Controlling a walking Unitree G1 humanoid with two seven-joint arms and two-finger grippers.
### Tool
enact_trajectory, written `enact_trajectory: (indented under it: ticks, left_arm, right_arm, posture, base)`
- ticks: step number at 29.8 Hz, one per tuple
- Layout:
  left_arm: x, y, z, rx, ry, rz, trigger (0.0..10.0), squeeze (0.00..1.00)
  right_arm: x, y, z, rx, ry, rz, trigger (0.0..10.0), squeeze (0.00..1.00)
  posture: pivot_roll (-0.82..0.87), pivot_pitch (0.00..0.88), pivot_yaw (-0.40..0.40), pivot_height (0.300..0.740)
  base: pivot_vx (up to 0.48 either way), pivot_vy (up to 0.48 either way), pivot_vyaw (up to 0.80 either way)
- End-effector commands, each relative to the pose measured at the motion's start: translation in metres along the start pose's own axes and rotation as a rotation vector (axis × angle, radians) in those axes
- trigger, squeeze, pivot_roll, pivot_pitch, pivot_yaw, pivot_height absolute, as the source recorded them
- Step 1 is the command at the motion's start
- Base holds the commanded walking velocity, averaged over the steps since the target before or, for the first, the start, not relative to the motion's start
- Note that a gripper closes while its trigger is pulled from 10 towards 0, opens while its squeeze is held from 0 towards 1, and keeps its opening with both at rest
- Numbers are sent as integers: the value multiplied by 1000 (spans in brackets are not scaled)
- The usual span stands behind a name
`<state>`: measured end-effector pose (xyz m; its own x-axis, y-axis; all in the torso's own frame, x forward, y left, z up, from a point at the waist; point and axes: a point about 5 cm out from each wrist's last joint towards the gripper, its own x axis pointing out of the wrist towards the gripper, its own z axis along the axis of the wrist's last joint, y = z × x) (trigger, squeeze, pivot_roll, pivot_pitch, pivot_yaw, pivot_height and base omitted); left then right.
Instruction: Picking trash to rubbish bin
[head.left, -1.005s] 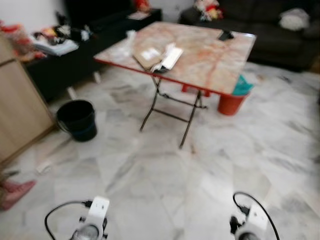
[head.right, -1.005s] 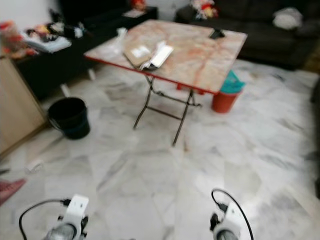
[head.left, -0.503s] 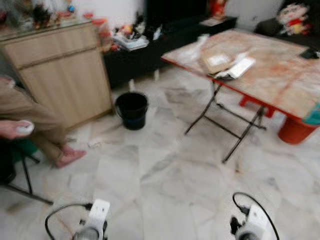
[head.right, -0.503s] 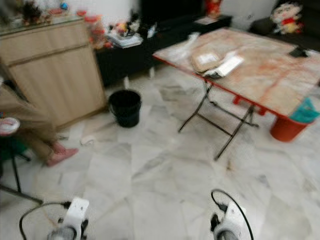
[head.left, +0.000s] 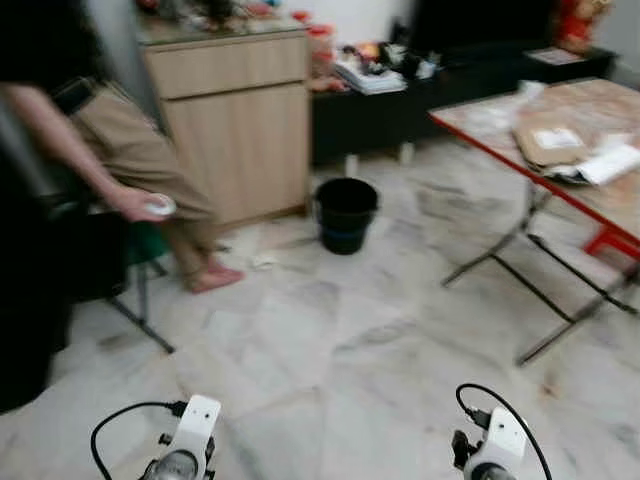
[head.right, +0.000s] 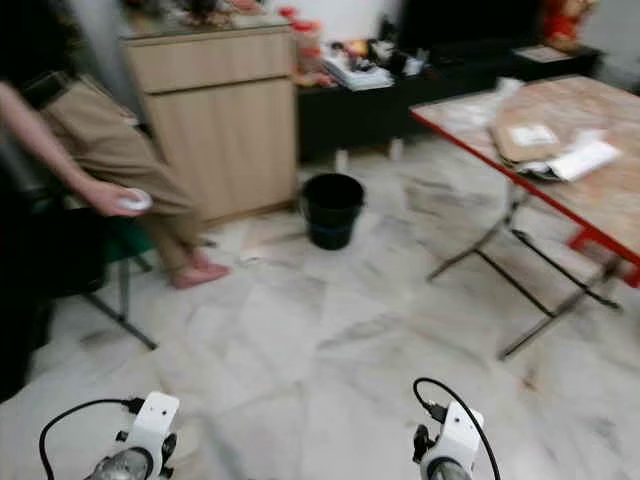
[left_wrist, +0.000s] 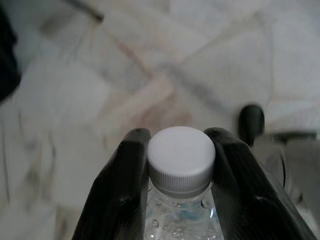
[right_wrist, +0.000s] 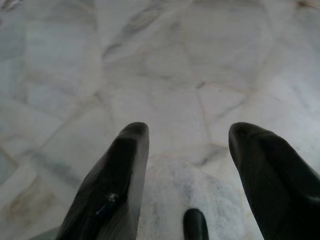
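A clear plastic bottle with a white cap sits between the two black fingers of my left gripper, which is shut on its neck above the marble floor. My right gripper hangs open over the bare floor with nothing between its fingers. A black bucket stands on the floor ahead, beside a wooden cabinet. A small white scrap lies on the floor just left of the bucket. Both wrists show at the bottom edge of the eye views, left wrist and right wrist.
A person sits on a stool at the left, holding a small white thing in one hand, one bare foot on the floor. A folding table with red edge and papers stands right. A low black shelf lines the back wall.
The whole view has swung to the left: the table slid to the right edge, the cabinet, bucket and seated person came toward the middle. Both arms hang as before.
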<state>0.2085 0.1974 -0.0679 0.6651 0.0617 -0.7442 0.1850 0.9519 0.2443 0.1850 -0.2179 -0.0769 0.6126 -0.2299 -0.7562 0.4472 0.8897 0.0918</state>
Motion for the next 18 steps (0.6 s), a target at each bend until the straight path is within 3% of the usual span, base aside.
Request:
enact_trajectory:
  ticks: [1,18]
  left_arm:
    - [0,-3,-1,-14,2,-17,10000,0]
    - [0,-8,-3,-1,19,-22,10000,0]
  right_arm:
    - [0,-4,0,3,1,-7,10000,0]
    - [0,-7,2,16,-9,-6,10000,0]
  posture:
    - [201,0,-34,740]
    - [195,0,-44,740]
  base:
    - [0,0,0]
    - [0,0,0]
